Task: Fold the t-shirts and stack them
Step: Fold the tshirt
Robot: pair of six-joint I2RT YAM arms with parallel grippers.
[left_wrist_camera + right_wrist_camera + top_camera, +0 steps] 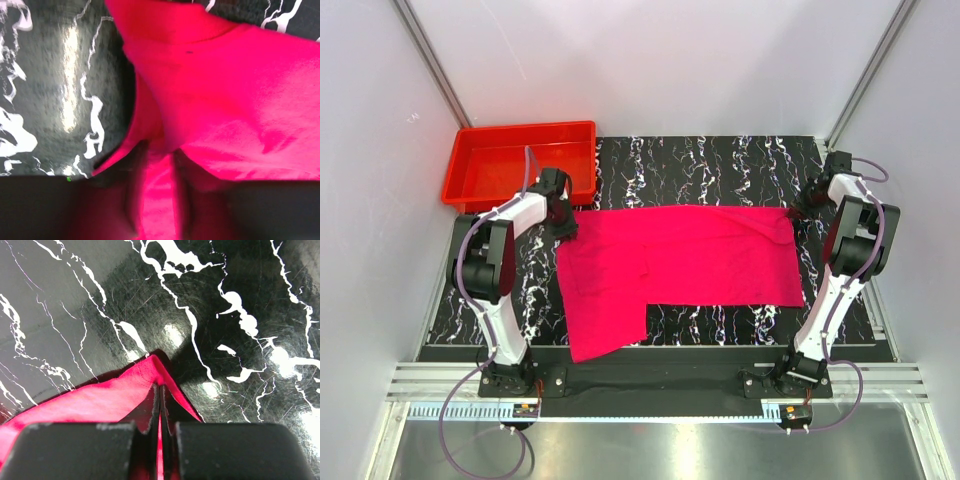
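The magenta-pink t-shirt (670,265) lies spread on the black marbled table, one part hanging toward the near edge at the left. My left gripper (563,226) is at its far left corner, closing on the cloth; the left wrist view shows pink cloth (235,85) between the dark fingers (197,195). My right gripper (804,208) is at the far right corner, shut on a raised peak of cloth (145,377) in the right wrist view.
A rigid red tray (520,160) stands at the back left, just beyond my left gripper. Grey walls close in the table on the left, the right and the back. Bare marbled table (720,160) lies beyond the shirt.
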